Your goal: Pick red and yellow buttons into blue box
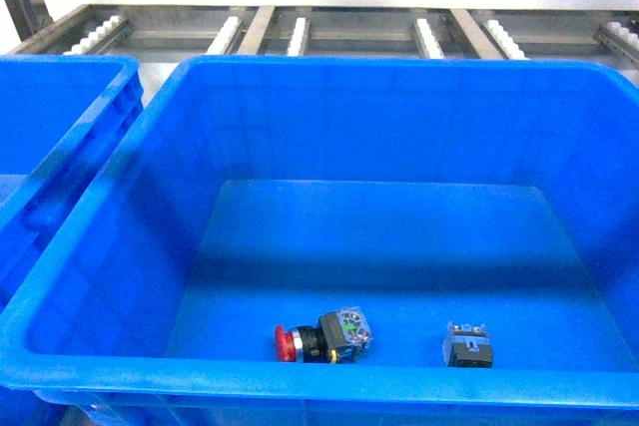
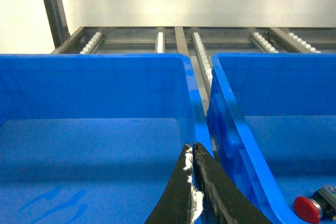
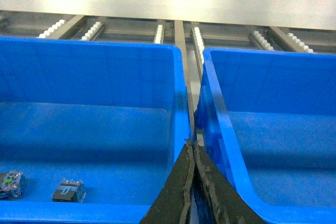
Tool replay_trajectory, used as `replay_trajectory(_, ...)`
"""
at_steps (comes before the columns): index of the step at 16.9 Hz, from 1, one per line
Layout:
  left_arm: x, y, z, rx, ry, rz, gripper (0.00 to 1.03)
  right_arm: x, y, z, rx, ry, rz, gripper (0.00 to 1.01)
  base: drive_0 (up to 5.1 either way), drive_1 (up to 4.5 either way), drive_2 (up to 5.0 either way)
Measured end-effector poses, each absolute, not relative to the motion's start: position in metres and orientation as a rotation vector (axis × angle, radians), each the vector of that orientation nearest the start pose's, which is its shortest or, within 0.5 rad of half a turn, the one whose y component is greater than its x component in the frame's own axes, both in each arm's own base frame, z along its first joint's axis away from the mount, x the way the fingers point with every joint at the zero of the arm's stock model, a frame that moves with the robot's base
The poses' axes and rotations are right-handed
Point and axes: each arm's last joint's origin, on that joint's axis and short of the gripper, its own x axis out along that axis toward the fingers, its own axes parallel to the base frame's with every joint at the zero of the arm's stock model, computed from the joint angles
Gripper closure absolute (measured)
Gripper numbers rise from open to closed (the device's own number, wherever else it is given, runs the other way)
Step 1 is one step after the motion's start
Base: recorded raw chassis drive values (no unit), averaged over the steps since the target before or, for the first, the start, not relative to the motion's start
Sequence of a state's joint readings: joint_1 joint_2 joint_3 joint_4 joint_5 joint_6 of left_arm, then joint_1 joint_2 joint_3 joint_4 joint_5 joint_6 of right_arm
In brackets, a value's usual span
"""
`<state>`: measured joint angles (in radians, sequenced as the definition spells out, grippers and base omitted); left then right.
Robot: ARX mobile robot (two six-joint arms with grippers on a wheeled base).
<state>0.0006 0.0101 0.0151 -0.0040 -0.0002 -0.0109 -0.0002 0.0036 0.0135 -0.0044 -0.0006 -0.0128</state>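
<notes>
Lying on its side near the front wall of the blue box, the red button points its cap left; just to its right, apart from it, sits a second switch — cap colour hidden. Both hands are pressed together, holding nothing: the left hand over a left crate, the right hand over the gap beside a right crate. Beyond — roller rails.

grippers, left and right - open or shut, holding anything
Left gripper: shut, fingers pressed together, holding nothing.
Right gripper: shut, fingers pressed together, holding nothing.
</notes>
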Motion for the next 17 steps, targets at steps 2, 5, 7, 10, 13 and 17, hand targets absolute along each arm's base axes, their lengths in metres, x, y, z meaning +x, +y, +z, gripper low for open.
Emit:
replay_trajectory(2, 0.0974, 0.0001, 0.1675, -0.011, -0.001, 0.001, 1.01, 0.0971, 0.0, 0.1674, -0.013, -0.005, 0.0, 0.99, 0.0, 0.0, 0.0)
replay_trajectory(5, 0.0974, 0.0001, 0.1673, -0.011, -0.001, 0.001, 1.01, 0.0971, 0.0, 0.1674, -0.013, -0.006, 0.0, 0.99, 0.0, 0.0, 0.0)
replay_trajectory(7, 0.0974, 0.0001, 0.1675, -0.011, -0.001, 0.001, 1.01, 0.0971, 0.0, 0.1674, -0.013, -0.006, 0.0, 0.99, 0.0, 0.0, 0.0)
replay_trajectory(10, 0.0974, 0.0001, 0.1675, -0.011, -0.001, 0.001, 0.83, 0.0971, 0.0, 0.1674, -0.013, -0.006, 0.0, 0.91, 0.0, 0.0, 0.0)
replay_trajectory(13, 0.0974, 0.0001, 0.1675, -0.011, -0.001, 0.001, 0.48, 0.0971, 0.0, 0.1674, -0.013, -0.006, 0.0, 0.56, 0.0, 0.0, 0.0)
replay_trajectory(17, 0.0974, 0.0001, 0.1673, -0.011, -0.001, 0.001, 0.05, 0.0971, 0.0, 0.1674, -0.013, -0.006, 0.0, 0.12, 0.0, 0.0, 0.0)
